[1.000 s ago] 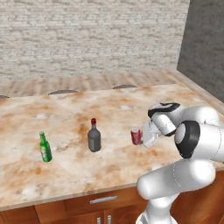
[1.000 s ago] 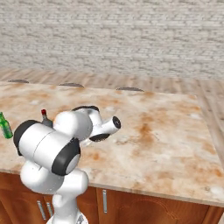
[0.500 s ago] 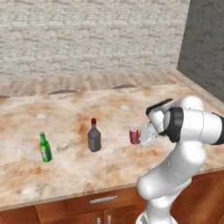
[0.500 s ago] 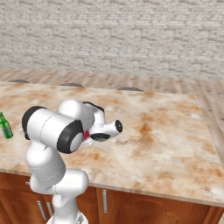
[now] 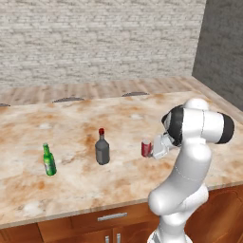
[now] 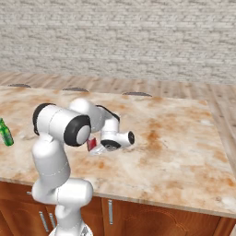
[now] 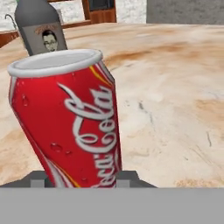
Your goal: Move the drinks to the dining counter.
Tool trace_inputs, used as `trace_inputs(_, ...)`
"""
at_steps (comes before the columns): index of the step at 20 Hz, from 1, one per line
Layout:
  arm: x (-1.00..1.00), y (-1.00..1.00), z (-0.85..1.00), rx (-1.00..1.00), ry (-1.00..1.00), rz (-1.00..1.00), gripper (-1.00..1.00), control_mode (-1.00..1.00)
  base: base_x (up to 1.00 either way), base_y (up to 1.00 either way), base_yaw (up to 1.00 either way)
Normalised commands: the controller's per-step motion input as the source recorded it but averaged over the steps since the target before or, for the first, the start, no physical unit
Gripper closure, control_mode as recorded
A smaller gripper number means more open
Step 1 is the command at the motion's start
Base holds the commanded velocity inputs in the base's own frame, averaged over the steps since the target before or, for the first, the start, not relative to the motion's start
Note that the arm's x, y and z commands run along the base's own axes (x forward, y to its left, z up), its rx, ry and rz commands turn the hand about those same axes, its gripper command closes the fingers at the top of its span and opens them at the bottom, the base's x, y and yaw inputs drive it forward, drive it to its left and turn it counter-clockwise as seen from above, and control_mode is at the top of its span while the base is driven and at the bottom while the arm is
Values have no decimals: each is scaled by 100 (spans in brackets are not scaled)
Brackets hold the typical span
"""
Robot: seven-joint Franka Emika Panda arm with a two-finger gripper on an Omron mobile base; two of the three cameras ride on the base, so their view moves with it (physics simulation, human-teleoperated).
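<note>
Standing between the gripper's (image 5: pixel 153 151) fingertips on the marbled dining counter (image 5: pixel 71 182), the red can (image 7: pixel 72 118) (glossy, cylindrical, silver-rimmed) looks clasped. Left of it stand the squat dark-grey bottle (image 5: pixel 102 148) and slim green bottle (image 5: pixel 48 160), well apart.

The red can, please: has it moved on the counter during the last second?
No. The red can stands at the same gap to the right of the dark-grey bottle as before.
</note>
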Motion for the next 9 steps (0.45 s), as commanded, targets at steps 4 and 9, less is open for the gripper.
trace_inputs(4, 5, -6, -13, 4, 0, 0, 100, -100, 0, 0, 0)
trace_inputs(9, 0, 0, 0, 0, 0, 0, -100, -100, 0, 0, 0)
